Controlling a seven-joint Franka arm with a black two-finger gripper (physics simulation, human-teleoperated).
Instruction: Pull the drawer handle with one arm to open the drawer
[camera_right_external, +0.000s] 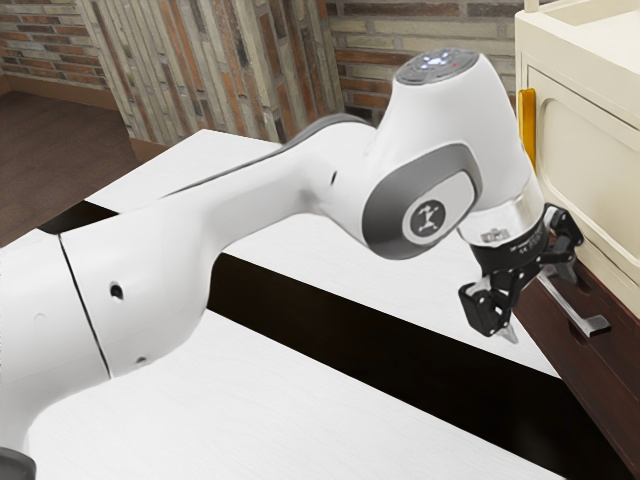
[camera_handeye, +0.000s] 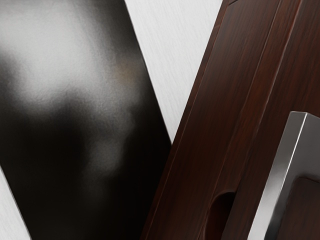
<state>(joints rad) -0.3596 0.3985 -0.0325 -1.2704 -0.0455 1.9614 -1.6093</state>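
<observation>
Looks like pre-grasp alignment. Lower right of exterior view: black two-finger gripper (camera_right_external: 540, 304), spread wide, empty; just beyond, silver metal bar handle (camera_right_external: 571, 308) on dark brown wooden drawer (camera_right_external: 622, 346). Next, likely: straddle handle, close, pull.

I can make out no readable word or number. From my station, the exterior view gives me one clear sign: a light, figure-like emblem (camera_right_external: 429, 215) on the oval side cap (camera_right_external: 384, 208) of the white arm (camera_right_external: 260, 200). The round end disc (camera_right_external: 438, 66) carries small pale marks and a tiny reddish one, too small for me to read. The silvery collar (camera_right_external: 485, 222) bears a little marking, and the black coupling (camera_right_external: 520, 252) under it has fine pale print, both illegible to me.
</observation>
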